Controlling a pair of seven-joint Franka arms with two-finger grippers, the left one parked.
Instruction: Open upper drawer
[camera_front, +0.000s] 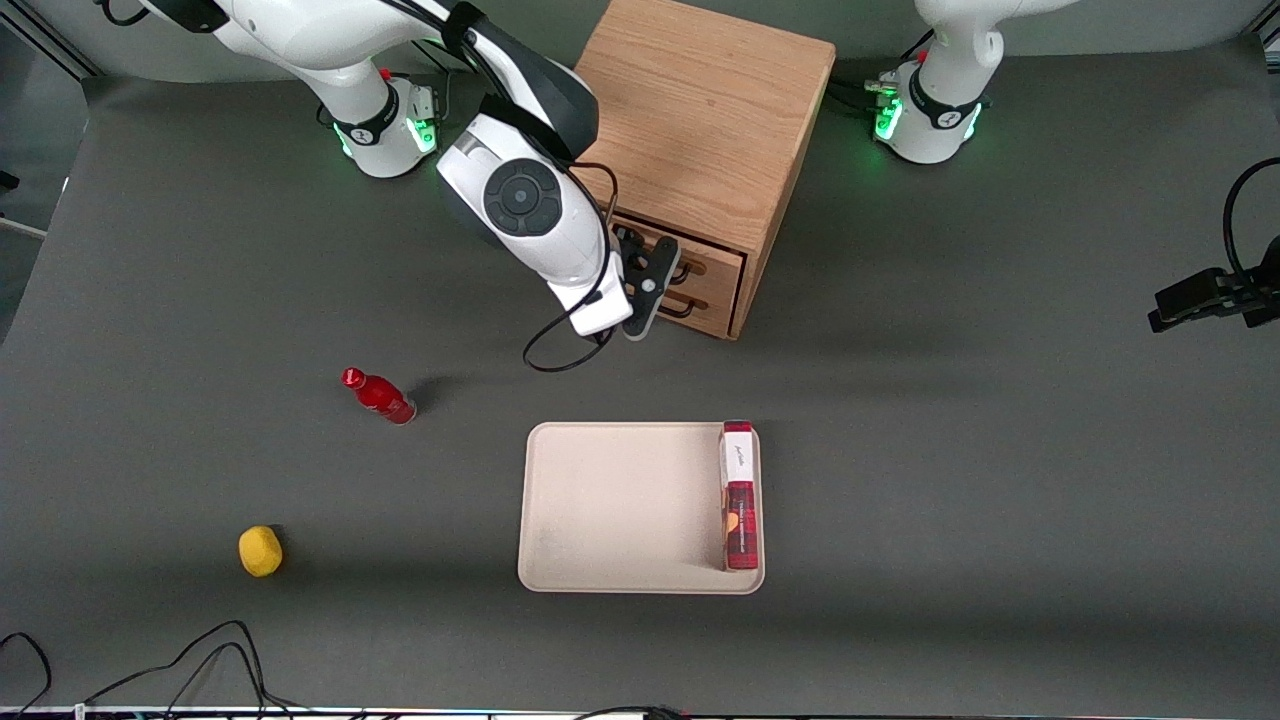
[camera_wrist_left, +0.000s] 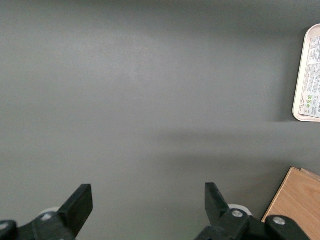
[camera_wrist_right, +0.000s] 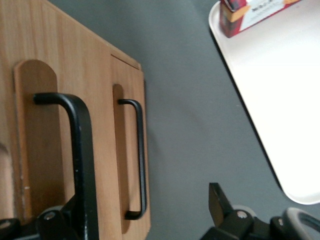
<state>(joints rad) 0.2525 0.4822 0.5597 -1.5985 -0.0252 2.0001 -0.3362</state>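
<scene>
— While the right arm leans over the table (camera_front: 1000, 450), where is its gripper (camera_front: 648, 285)?
— Right at the front of the oak cabinet (camera_front: 700, 120), which stands midway along the table edge farthest from the front camera. The claw is released, fingers spread wide.
— And the upper drawer (camera_front: 715, 262)?
— Top of the cabinet's two, its front standing slightly out past the bottom drawer (camera_front: 712, 300) beneath it. In the wrist view its black handle (camera_wrist_right: 80, 150) runs down right against one finger (camera_wrist_right: 75, 215); the other finger (camera_wrist_right: 220, 202) stands well apart from it. I cannot tell whether anything touches.
— What else lies about?
— A beige tray (camera_front: 620, 500) nearer the camera, a red box (camera_front: 740, 495) lying along its edge toward the parked arm's end. A red bottle (camera_front: 380, 396) and a yellow lump (camera_front: 260, 551) lie toward the working arm's end, the lump nearer the camera-side edge.
</scene>
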